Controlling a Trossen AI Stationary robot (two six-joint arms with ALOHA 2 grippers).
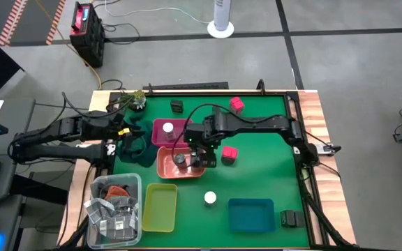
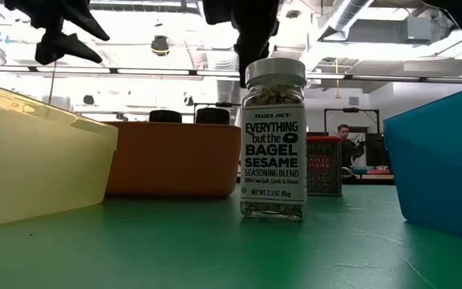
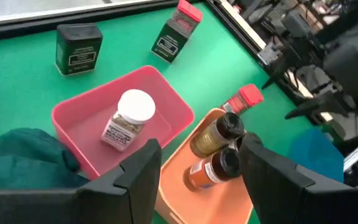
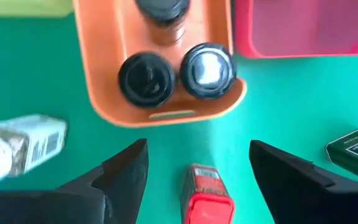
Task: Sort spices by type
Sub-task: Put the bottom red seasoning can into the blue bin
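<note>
My right gripper (image 4: pixel 197 180) is open and hovers above the table beside the orange tray (image 1: pixel 165 167), touching nothing. That tray holds three dark-lidded jars (image 4: pixel 146 78). A pink box (image 4: pixel 207 199) stands on the mat below the right gripper's fingers. My left gripper (image 3: pixel 201 171) is open and hangs at the table's left, over a dark teal cloth (image 1: pixel 135 143). The pink tray (image 3: pixel 79 106) holds one white-capped jar (image 3: pixel 129 118). Another white-capped jar (image 1: pixel 210 199) stands alone on the mat. A second pink box (image 1: pixel 236 104) and two dark boxes (image 1: pixel 176 106) (image 1: pixel 288 218) stand apart.
A yellow tray (image 1: pixel 160 207) and a blue tray (image 1: pixel 251 214) sit near the table's near edge. A clear bin of grey packets (image 1: pixel 114 206) fills the near left corner. A small plant (image 1: pixel 138 99) stands at the far left. A black frame bounds the mat.
</note>
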